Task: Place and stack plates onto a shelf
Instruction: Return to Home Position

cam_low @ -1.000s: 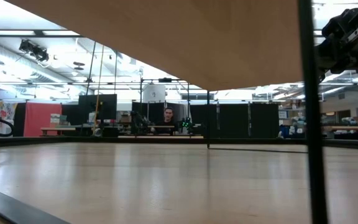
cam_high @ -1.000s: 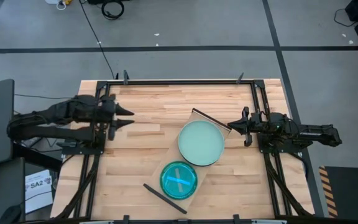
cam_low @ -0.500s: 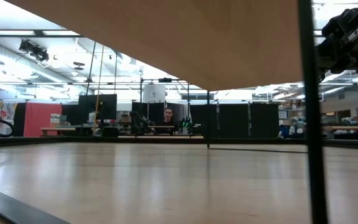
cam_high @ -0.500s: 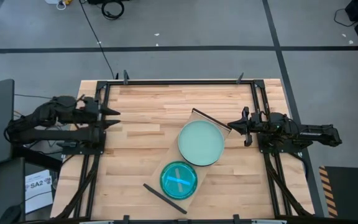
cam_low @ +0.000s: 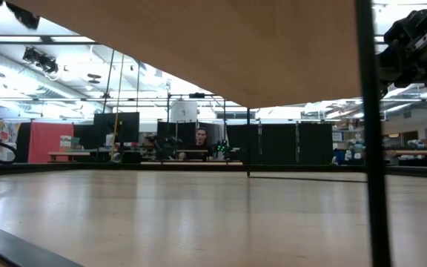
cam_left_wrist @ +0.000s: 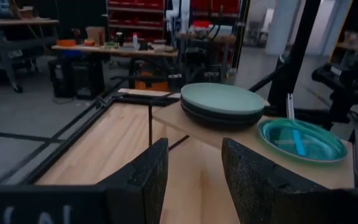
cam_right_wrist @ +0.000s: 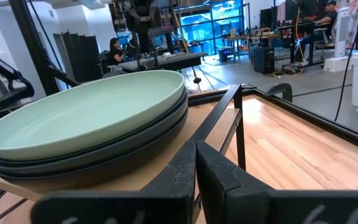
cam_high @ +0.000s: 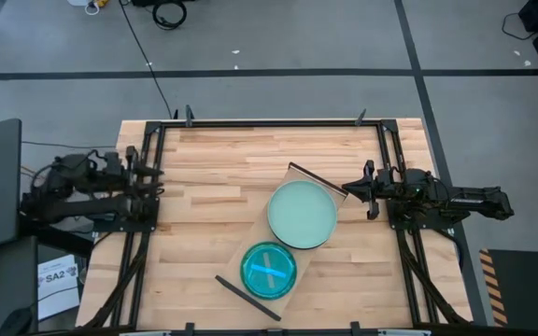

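Observation:
The shelf [cam_high: 320, 187] is a pale wood board on thin dark legs, standing aslant near the table's middle. A pale mint-green plate [cam_high: 302, 214] tops a stack of dark plates [cam_left_wrist: 221, 117] at the shelf's far end. A smaller translucent teal plate [cam_high: 269, 270] lies on its near end. My left gripper [cam_high: 154, 178] hovers open at the table's left edge, far from the shelf [cam_left_wrist: 229, 134]. My right gripper [cam_high: 347, 192] is shut, level, just right of the shelf's far-right corner, facing the mint plate [cam_right_wrist: 86, 115] and touching nothing.
Bare planked table [cam_high: 222, 187] stretches between my left gripper and the shelf. A black frame [cam_high: 269, 122] rims the table. The low view looks under the shelf's board [cam_low: 221, 44], past a dark leg [cam_low: 369, 133]. A person sits far off in the room.
My left gripper has drawn back toward the table's left edge, away from the shelf, staying level. The plates, the shelf and my right gripper have kept still.

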Tool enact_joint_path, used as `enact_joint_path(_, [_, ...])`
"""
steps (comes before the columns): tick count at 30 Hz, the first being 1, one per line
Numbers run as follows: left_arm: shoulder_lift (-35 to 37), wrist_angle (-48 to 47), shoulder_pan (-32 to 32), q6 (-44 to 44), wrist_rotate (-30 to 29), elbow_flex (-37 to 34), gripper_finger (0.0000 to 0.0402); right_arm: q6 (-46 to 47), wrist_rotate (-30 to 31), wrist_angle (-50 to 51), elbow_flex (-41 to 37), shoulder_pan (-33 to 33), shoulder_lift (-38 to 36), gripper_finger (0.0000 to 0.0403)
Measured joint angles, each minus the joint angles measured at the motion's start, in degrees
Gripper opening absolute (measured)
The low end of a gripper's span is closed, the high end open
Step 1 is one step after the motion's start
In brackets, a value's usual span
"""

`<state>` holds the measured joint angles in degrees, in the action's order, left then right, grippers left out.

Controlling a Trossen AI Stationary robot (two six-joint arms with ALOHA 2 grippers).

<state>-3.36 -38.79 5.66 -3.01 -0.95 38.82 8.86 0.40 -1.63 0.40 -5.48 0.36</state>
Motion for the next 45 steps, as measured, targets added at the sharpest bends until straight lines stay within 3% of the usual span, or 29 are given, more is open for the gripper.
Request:
enact_joint_path(2, [3.27,2.18,-0.05,-1.29,0.03,-4.77,0.0157,0.00,0.00,0.02,0.00,0.00,0.00,0.0019])
enact_joint_path(23, [3.10,38.65,-0.06,-6.37,2.39,-34.19,0.0157,0.00,-0.15,-0.46,0.07,0.00,0.48,0.0019])
enact_joint_path(34, [3.13,43.41,-0.03,-8.29,2.29,-38.35,0.0157,0.00,0.00,-0.46,0.07,0.00,0.48,0.0019])
enact_joint_path(45, [3.08,42.41,-0.03,-2.33,2.92,-38.35,0.0157,0.00,0.00,-0.46,0.02,-0.02,0.48,0.0019])
